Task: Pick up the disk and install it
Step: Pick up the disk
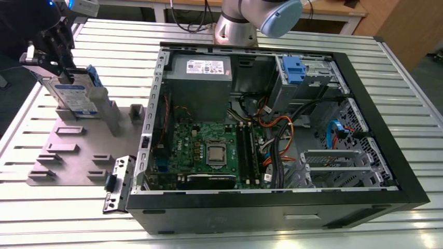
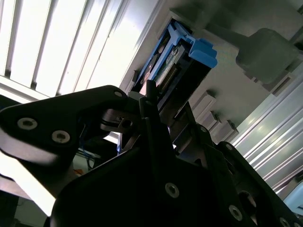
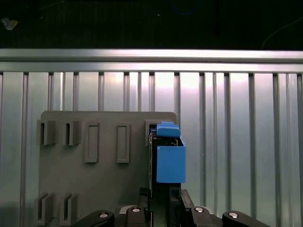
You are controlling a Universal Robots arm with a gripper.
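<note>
While clamped in the end effector (image 1: 64, 77), the disk (image 1: 78, 99) shows a white-and-blue label and blue carrier.

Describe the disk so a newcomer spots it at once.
To the exterior view's left of the open black computer case lies a grey slotted fixture plate. At its far end, on edge, stands the flat silver-grey disk, alone there in its blue plastic frame.
</note>
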